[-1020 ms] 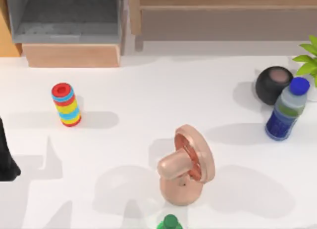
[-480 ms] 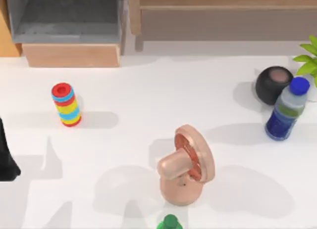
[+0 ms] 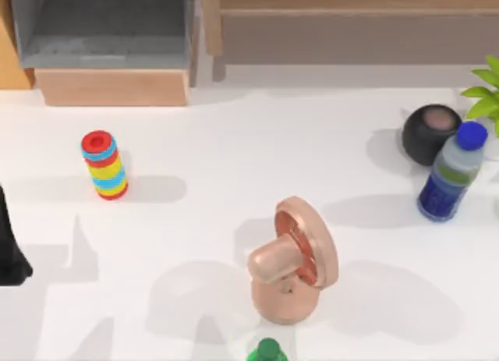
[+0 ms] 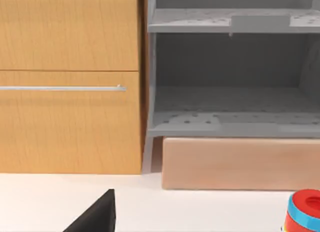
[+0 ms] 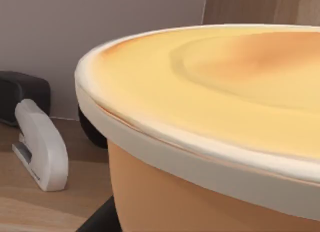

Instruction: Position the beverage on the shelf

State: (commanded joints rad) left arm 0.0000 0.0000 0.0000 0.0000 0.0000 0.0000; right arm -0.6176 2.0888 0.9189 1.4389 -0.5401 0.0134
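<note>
the left arm (image 3: 9, 248) appears as a matte black, smooth-sided shape tapering upward at the table's left edge. in the left wrist view, a black angular wedge of the left gripper (image 4: 95, 218) has flat, unmarked faces.

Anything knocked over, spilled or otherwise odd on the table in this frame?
Nothing is spilled or toppled. The blue-capped water bottle stands at the table's right side beside the black ball, the striped can stands at the left, and the pink fan stands near the middle.

We see a glossy clear-plastic water bottle (image 3: 451, 176), a shiny copper-toned fan (image 3: 295, 261), a matt white table (image 3: 234, 158), a wood-grain cabinet (image 4: 70, 81)
</note>
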